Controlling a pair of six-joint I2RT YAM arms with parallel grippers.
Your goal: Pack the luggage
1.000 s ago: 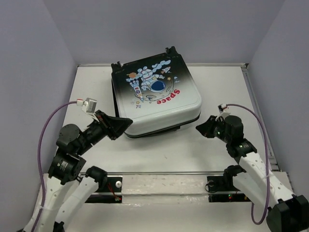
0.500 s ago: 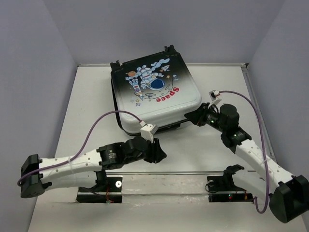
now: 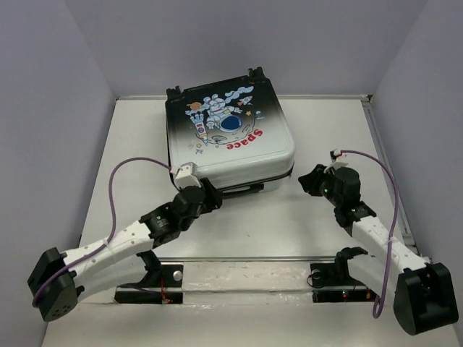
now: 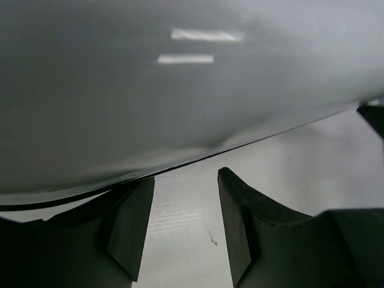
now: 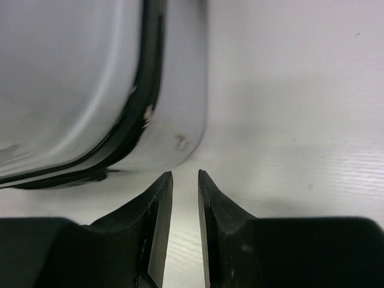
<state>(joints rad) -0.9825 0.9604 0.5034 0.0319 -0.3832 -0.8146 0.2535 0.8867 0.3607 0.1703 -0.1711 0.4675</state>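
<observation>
The luggage (image 3: 231,144) lies shut and flat at the back middle of the table, astronaut and red "Space" print facing up. My left gripper (image 3: 210,194) is at its near left corner. In the left wrist view the shell (image 4: 180,90) fills the top, and my left gripper (image 4: 183,180) is open and empty with its left finger (image 4: 129,222) tucked under the shell's edge. My right gripper (image 3: 309,181) is just off the near right corner. In the right wrist view it (image 5: 185,175) has only a narrow gap and holds nothing, just short of the rounded corner (image 5: 72,78).
The white table (image 3: 333,130) has a raised rim at the back and right. Purple cables loop from both wrists. The metal rail (image 3: 239,271) with the arm bases runs along the near edge.
My left arm swung from the near middle up to the luggage's near left corner. The luggage shifted and turned slightly left. My right gripper drew back from the right corner.
</observation>
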